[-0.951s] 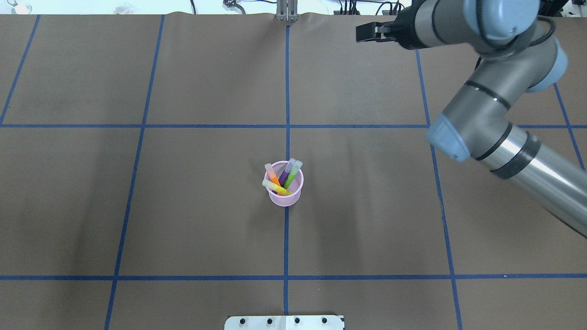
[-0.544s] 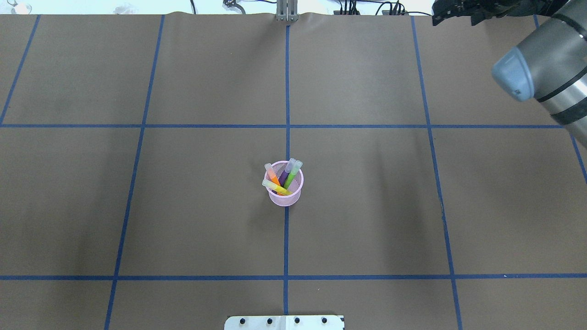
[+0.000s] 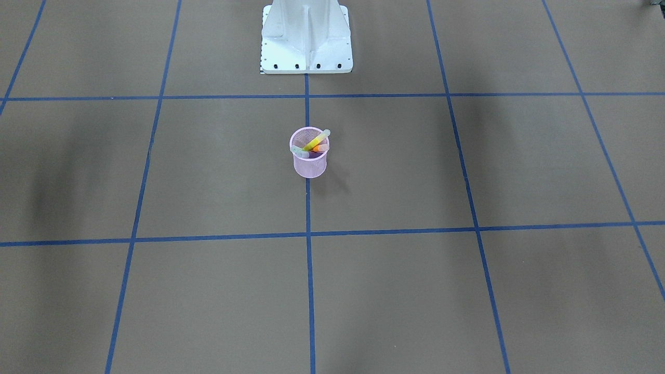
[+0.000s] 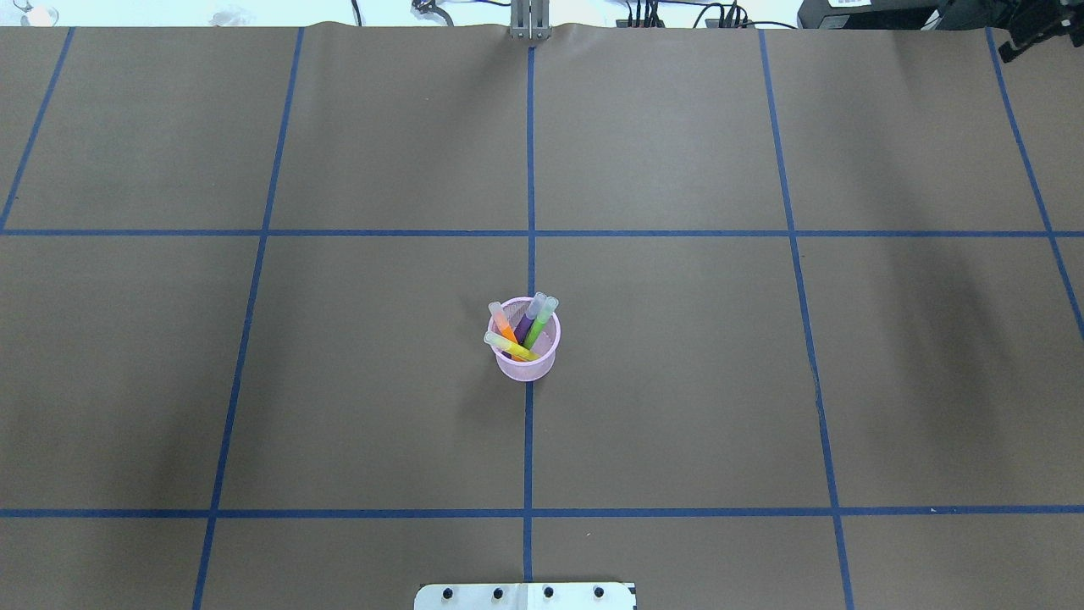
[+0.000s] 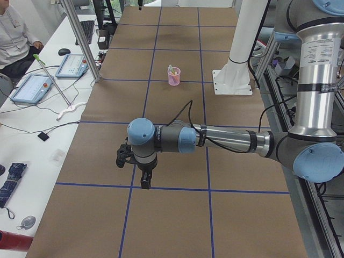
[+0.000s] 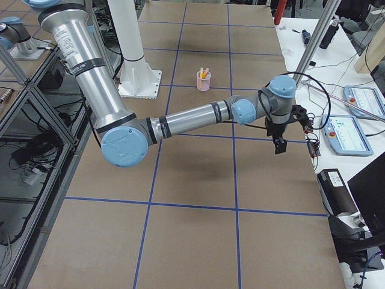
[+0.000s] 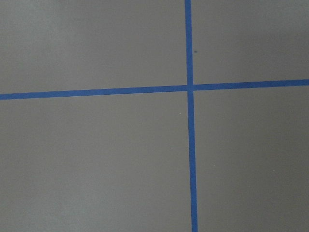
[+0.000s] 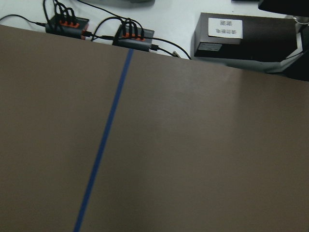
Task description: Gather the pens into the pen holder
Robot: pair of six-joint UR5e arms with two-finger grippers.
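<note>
Pen holder [image 4: 527, 363]: stood upright on a blue tape line [image 4: 528, 440] of the brown table cover [image 4: 677, 407].
Pens: the yellow pen [image 4: 511, 346], orange pen [image 4: 503, 323], purple pen [image 4: 526, 325] and green pen [image 4: 537, 327] are all kept inside the pen holder, caps up, leaned on its rim.
Pedestal base [image 3: 306, 36]: seen near the pen holder, on the robot's side.
Left gripper [image 5: 144, 181]: hung well apart from the pen holder, pointed down over a tape crossing; whether it is spread or pressed together cannot be told.
Right gripper [image 6: 278, 146]: hung well apart from the pen holder, by the table's far edge; its finger spacing cannot be told.

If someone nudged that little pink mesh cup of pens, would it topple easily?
Probably light, as the pen holder is thin wire mesh. It might tip, since the pens lean out above its rim.
</note>
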